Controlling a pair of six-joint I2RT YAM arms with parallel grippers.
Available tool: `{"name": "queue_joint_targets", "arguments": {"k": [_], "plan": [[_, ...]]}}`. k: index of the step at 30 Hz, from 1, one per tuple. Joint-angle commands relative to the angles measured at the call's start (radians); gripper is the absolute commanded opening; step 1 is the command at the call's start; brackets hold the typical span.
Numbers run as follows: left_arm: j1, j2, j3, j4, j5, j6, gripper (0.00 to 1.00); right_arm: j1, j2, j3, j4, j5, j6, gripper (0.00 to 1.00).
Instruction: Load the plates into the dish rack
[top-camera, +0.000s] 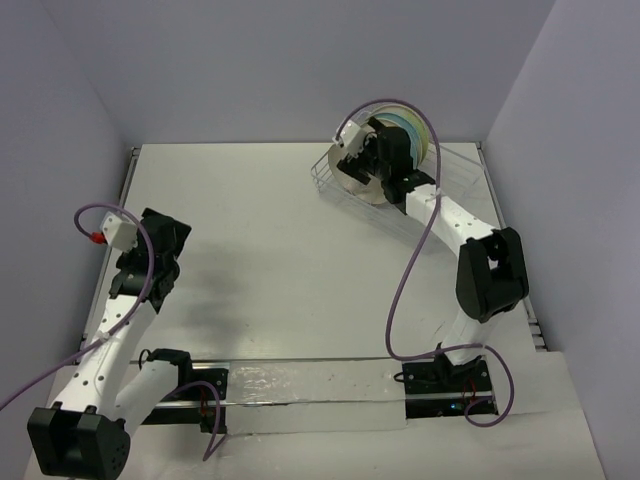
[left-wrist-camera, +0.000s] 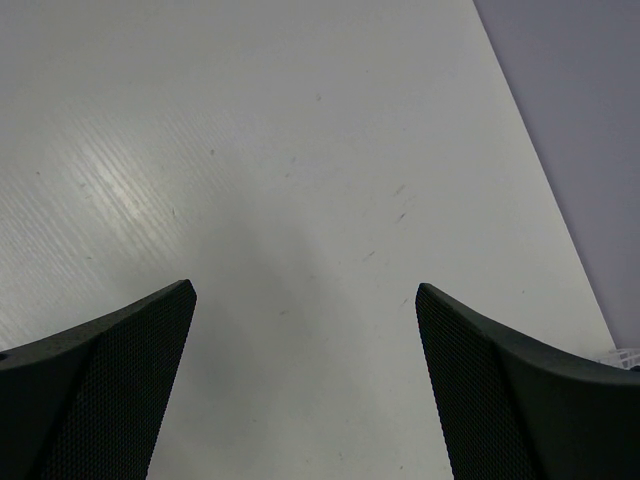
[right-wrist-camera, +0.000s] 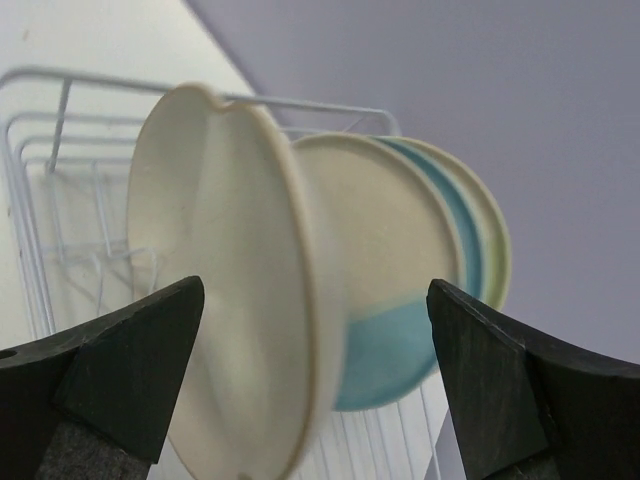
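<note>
Four plates stand on edge in the white wire dish rack (top-camera: 456, 172) at the table's far right. The front one is a cream plate (right-wrist-camera: 220, 300) with a notch in its rim. Behind it stand a cream plate and a pale blue plate (right-wrist-camera: 400, 290), then a green-rimmed plate (right-wrist-camera: 497, 240). My right gripper (right-wrist-camera: 315, 290) is open at the rack, its jaws either side of the cream plate's edge and apart from it. From above, the cream plate (top-camera: 357, 182) shows beside the right gripper (top-camera: 378, 160). My left gripper (left-wrist-camera: 305, 290) is open over bare table, holding nothing.
The rack's wire wall (right-wrist-camera: 40, 150) rises left of the plates, and purple walls close in behind and to the right. A corner of the rack (left-wrist-camera: 628, 355) shows at the left wrist view's right edge. The left arm (top-camera: 150, 260) hangs over the table's left side.
</note>
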Motion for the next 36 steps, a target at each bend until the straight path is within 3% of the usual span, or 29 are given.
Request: {"name": "queue_joint_targets", "arguments": {"k": [1,5,10,18,21,31,36], "plan": [[0.009,-0.03,0.035,0.079,0.018,0.04,0.99,0.006,-0.117,0.07,0.039,0.051,0.19,1.0],[0.009,-0.027,0.053,0.167,0.065,0.091,0.99,0.006,-0.231,0.04,0.096,0.062,0.344,1.0],[0.009,0.023,0.082,0.265,0.142,0.148,0.99,0.003,-0.349,-0.039,0.082,0.248,0.646,1.0],[0.008,0.035,0.033,0.38,0.217,0.23,0.99,-0.054,-0.7,-0.405,-0.048,0.468,1.105,1.0],[0.008,0.015,0.018,0.403,0.239,0.272,0.99,-0.114,-0.762,-0.493,-0.07,0.411,1.229,1.0],[0.008,-0.089,-0.047,0.403,0.226,0.309,0.99,-0.14,-0.83,-0.599,-0.119,0.31,1.25,1.0],[0.008,-0.117,-0.052,0.391,0.214,0.313,0.99,-0.14,-0.868,-0.611,-0.14,0.357,1.223,1.0]]}}
